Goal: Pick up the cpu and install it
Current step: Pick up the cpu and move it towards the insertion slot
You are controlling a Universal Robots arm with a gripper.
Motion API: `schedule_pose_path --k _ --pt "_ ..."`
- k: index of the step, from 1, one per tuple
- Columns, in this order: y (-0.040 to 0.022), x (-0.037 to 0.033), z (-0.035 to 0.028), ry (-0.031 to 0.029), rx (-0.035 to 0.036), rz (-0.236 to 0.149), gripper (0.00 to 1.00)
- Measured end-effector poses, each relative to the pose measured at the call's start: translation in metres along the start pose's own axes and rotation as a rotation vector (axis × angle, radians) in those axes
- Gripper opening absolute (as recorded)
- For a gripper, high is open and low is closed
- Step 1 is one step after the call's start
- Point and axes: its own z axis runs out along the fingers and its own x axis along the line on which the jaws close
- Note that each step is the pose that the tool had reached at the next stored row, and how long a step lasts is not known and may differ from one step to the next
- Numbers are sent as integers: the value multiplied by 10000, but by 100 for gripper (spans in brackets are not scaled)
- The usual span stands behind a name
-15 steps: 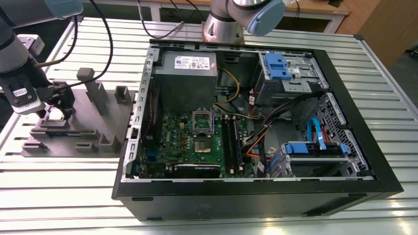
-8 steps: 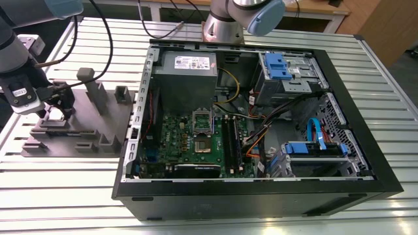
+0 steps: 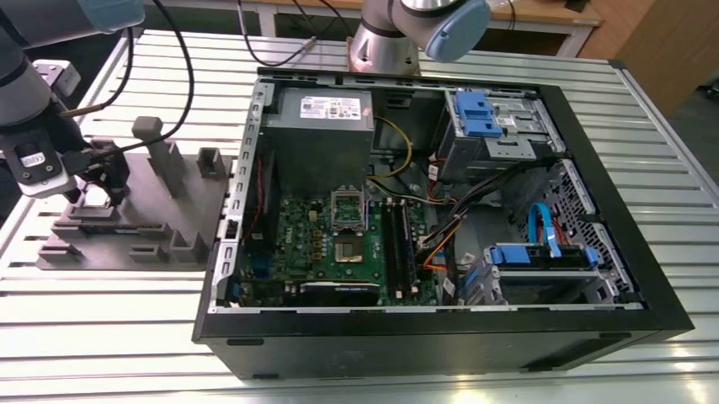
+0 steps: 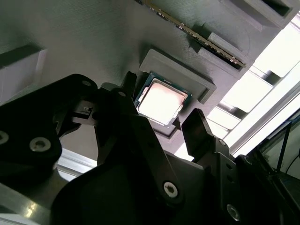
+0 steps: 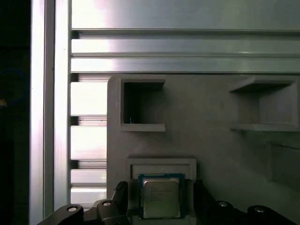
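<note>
Second wrist view: gripper released, fingers straddling cpu seated in grey fixture pocket

Overhead light glares white off the slatted metal table in the exterior view, while the inside of the computer case is dim. In the second wrist view the cpu catches pale glare against the shadowed grey fixture.

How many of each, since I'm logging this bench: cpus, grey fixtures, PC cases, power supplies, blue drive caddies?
cpu: 1
fixture: 1
case: 1
power supply: 1
blue caddies: 2
Total: 6
</note>
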Motion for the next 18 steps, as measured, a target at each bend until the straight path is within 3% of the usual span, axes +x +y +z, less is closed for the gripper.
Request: schedule_pose_path --k 18 --pt "-10 -5 -11 0 19 -1 66"
